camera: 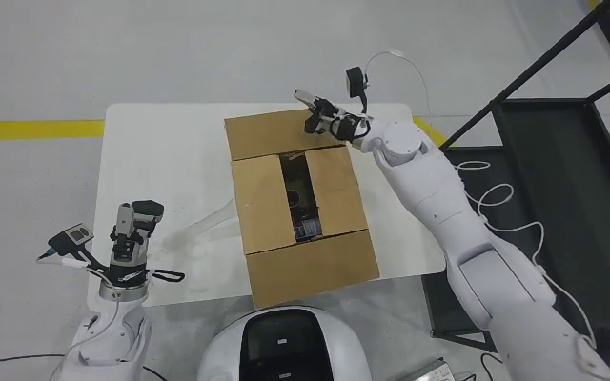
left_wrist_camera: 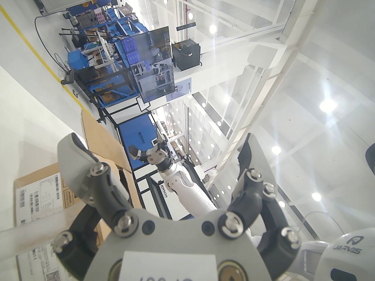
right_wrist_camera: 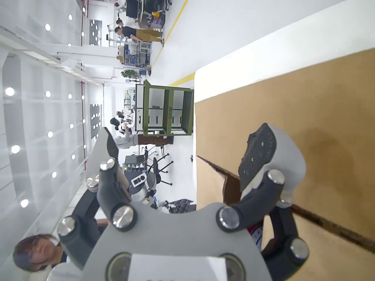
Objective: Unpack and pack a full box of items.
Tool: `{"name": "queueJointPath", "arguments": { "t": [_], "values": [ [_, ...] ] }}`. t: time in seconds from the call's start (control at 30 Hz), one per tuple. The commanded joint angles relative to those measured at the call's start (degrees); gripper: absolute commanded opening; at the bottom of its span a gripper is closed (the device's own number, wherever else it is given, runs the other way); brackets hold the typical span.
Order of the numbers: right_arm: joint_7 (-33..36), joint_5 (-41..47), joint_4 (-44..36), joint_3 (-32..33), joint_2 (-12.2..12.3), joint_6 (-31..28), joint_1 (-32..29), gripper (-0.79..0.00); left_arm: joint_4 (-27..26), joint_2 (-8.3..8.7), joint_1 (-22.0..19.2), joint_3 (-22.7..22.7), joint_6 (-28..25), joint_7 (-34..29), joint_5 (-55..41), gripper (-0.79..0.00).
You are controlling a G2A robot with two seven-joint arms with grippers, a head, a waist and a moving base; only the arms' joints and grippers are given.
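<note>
Box [camera: 262, 205], far flap [camera: 272, 135] beneath right claw [camera: 308, 109]

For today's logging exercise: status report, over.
Left hand open, clear of box. Right hand open at far flap. Side flaps part-cover items.

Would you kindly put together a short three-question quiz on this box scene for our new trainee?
1. True or false: the cardboard box stands on the white table.
2. Fill in: the left hand is ____ (open or shut).
3. The right hand is: A) deep inside the box; B) at the edge of the box's far flap; C) down at floor level.
Key: 1 true; 2 open; 3 B.
</note>
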Motion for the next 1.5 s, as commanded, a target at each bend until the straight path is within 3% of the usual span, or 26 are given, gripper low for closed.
{"name": "queueJointPath", "arguments": {
  "t": [0.0, 0.3, 0.53, 0.77, 0.83, 1.47],
  "values": [
    [1.3, -0.4, -5.3, 2.8, 1.3, 2.0, -3.0, 0.000, 0.0, 0.00, 0.0, 0.0, 0.0, 0.0, 0.0, 0.000],
    [9.1, -2.2, -23.2, 12.7, 5.6, 8.8, -16.3, 0.000, 0.0, 0.00, 0.0, 0.0, 0.0, 0.0, 0.0, 0.000],
    [6.7, -3.9, -28.9, 11.5, 5.7, 11.1, -21.1, 0.000, 0.0, 0.00, 0.0, 0.0, 0.0, 0.0, 0.0, 0.000],
    [8.2, -6.4, -27.0, 7.0, 5.0, 11.5, -20.0, 0.000, 0.0, 0.00, 0.0, 0.0, 0.0, 0.0, 0.0, 0.000],
    [10.7, -6.7, -27.1, 7.4, 5.2, 10.5, -20.0, 0.000, 0.0, 0.00, 0.0, 0.0, 0.0, 0.0, 0.0, 0.000],
    [10.7, -6.7, -27.1, 7.4, 5.2, 10.5, -20.0, 0.000, 0.0, 0.00, 0.0, 0.0, 0.0, 0.0, 0.0, 0.000]
  ]
}}
